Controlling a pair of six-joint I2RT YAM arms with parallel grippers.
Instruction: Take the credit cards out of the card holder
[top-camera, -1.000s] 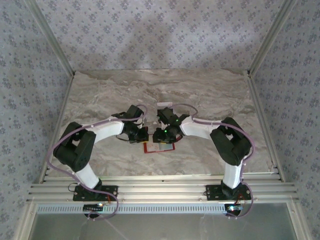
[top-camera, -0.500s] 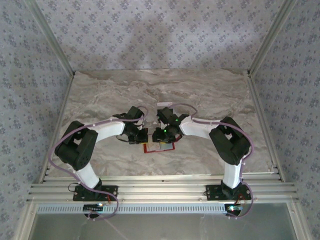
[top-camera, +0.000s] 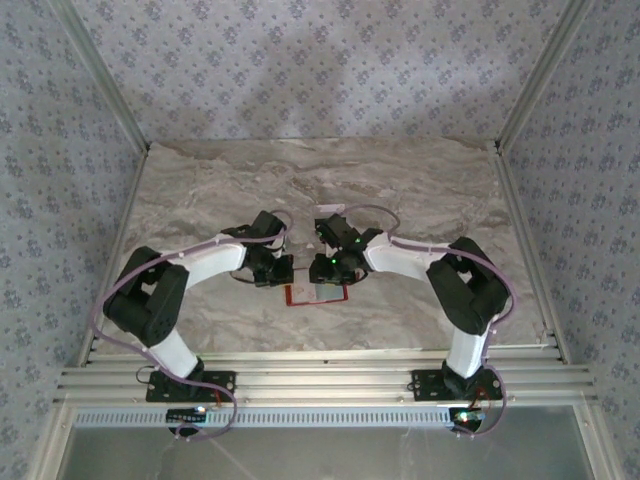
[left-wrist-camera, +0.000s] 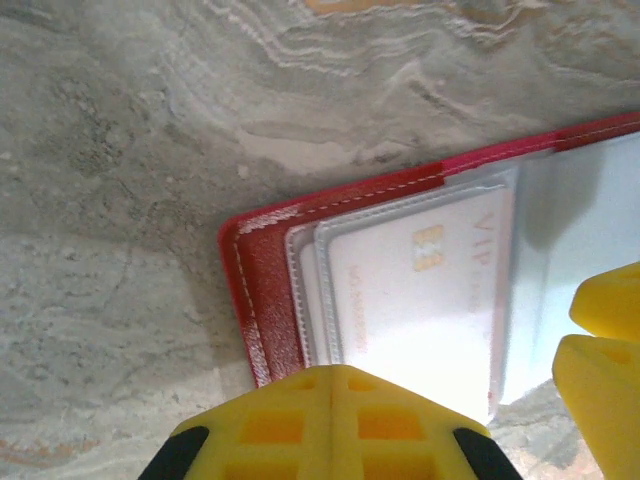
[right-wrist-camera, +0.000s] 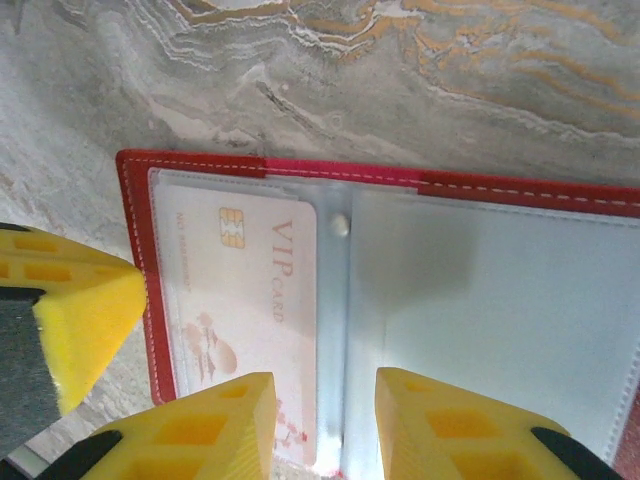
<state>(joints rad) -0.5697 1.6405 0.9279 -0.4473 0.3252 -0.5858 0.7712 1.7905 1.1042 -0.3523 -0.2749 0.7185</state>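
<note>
I was starting on the first card. My left gripper (left-wrist-camera: 335, 378), clenched on nothing, bore over the left end of the flat red leather-like card holder (right-wrist-camera: 300, 168), which lay open on the marbled table (top-camera: 200, 200). My right gripper (right-wrist-camera: 325, 405) stood half-spread astride the edge of the whitish VIP credit card (right-wrist-camera: 245, 290), still in its clear pocket. Next it had to pinch that edge and slide it out, though I couldn't tell whether the pads touched yet. Since a second earlier the right jaws had narrowed slightly and the holder had shifted slightly to the left.

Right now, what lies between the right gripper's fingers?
In the right wrist view, the right gripper straddles one edge of the card and the clear centre seam of the open wallet.
</note>
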